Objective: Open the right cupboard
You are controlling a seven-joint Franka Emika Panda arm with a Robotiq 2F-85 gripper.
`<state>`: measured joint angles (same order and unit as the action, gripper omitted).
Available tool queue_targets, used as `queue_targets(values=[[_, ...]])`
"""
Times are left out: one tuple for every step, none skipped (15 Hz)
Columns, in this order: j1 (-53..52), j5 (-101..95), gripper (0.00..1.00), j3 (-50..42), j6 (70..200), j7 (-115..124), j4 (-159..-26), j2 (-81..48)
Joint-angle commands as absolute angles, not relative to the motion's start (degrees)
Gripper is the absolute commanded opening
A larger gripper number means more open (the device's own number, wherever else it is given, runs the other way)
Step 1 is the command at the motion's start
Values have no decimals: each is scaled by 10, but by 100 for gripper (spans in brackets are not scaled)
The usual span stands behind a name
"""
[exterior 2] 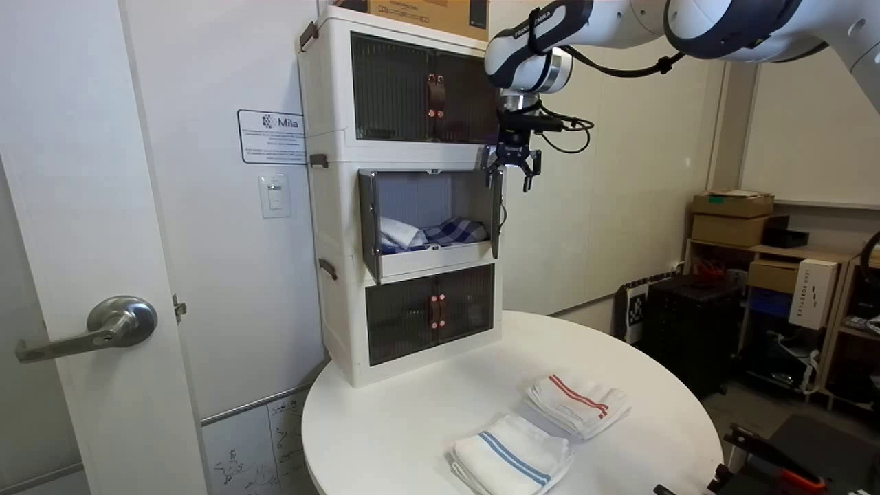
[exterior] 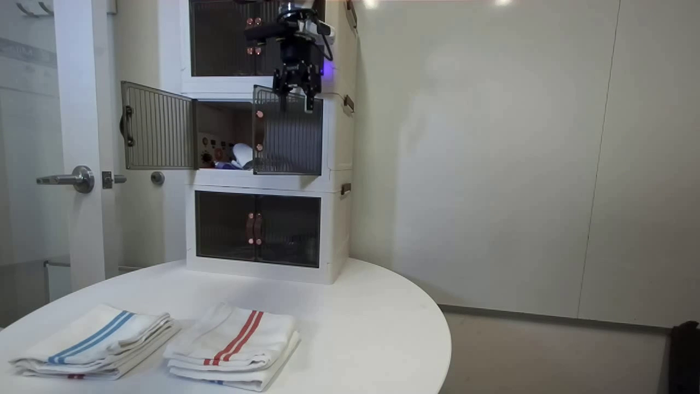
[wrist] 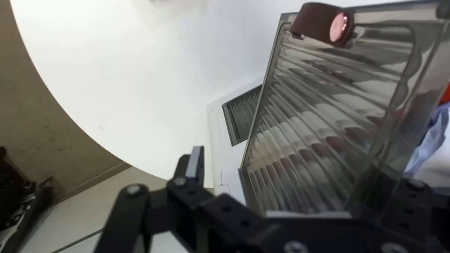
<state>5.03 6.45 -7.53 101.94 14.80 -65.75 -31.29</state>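
Note:
The middle cupboard's right door point(exterior: 290, 137) is a dark ribbed see-through panel and stands swung outward; it shows nearly edge-on in an exterior view point(exterior 2: 497, 220) and large in the wrist view point(wrist: 316, 116). Its brown strap handle point(wrist: 318, 23) with pink studs is on the free edge. The left door point(exterior: 158, 128) also stands open, seen in both exterior views point(exterior 2: 371, 223). My gripper point(exterior: 296, 104) points down at the right door's top edge, also seen in an exterior view point(exterior 2: 509, 180). Its fingers are spread wide, seemingly one on each side of the door; contact cannot be told.
Cloths point(exterior 2: 426, 234) lie inside the middle cupboard. Shut cupboards stand above point(exterior 2: 392, 89) and below point(exterior 2: 402, 323). Two folded towel stacks, blue-striped point(exterior: 95, 339) and red-striped point(exterior: 235, 339), lie on the round white table point(exterior: 377, 328). A room door with a lever handle point(exterior: 65, 179) is nearby.

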Motion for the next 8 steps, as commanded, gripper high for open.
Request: queue_targets(values=[[68, 75, 100, -57, 1019, 28, -710, -275], [73, 76, 100, -53, 1017, -4, -713, -271], [77, 76, 100, -51, 1014, -38, -713, -269], [82, 74, 100, -49, 1006, -72, -709, -269], [86, 73, 100, -48, 996, -105, -704, -269], [91, 70, 100, -47, 984, -139, -697, -271], [96, 68, 100, -47, 969, -172, -691, -272], [109, 57, 100, -37, 951, -203, -681, -274]])
